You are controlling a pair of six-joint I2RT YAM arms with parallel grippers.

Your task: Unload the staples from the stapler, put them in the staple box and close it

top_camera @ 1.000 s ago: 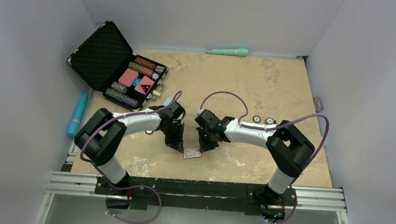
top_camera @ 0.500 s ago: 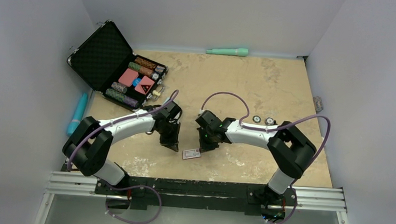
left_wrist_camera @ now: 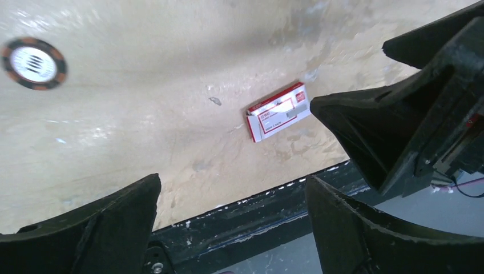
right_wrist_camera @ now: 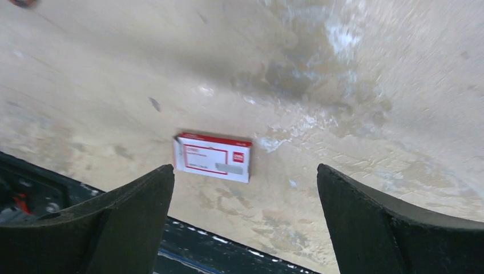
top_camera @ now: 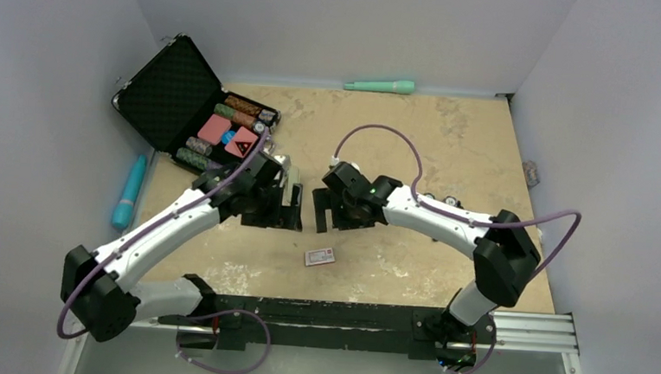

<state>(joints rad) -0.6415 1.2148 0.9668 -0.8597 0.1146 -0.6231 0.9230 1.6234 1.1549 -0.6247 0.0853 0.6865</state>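
A small red-and-white staples box lies flat on the tan table near the front edge. It also shows in the left wrist view and the right wrist view. A green stapler shows partly behind my left gripper. My left gripper hangs above the table behind and left of the box, open and empty. Facing it, my right gripper is also open and empty. The two grippers' tips stand close together, a little apart.
An open black case with poker chips sits at the back left. A teal tube lies beside the left wall and a mint one along the back wall. Two chips lie at right, one chip near my left gripper. The black rail borders the front.
Both grippers went from shut to open. Both have risen and drawn back from the box, and the left arm has stretched out from its folded pose.
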